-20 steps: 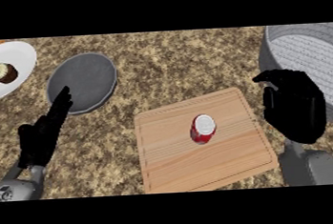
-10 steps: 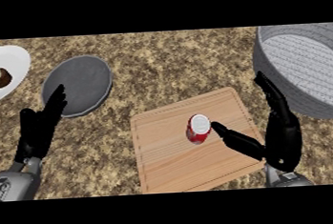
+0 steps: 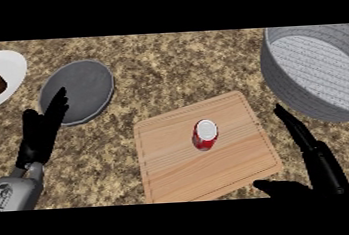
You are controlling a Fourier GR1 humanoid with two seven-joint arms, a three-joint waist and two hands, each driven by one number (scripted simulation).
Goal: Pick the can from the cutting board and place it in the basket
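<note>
Red can upright mid cutting board, untouched. Basket at 2 o'clock. Right robot hand released, fingers spread at 4 o'clock. Left robot hand resting, released. Can likely light, rigid, slick; grasp around sidewall.

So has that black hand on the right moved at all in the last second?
Yes. The right hand has dropped toward the view's lower edge, away from the basket, and now sits open beside the cutting board's right edge.

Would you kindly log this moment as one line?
red metal can: upright on wooden cutting board | right hand: open, beside board | left hand: resting | grey basket: no can inside
</note>
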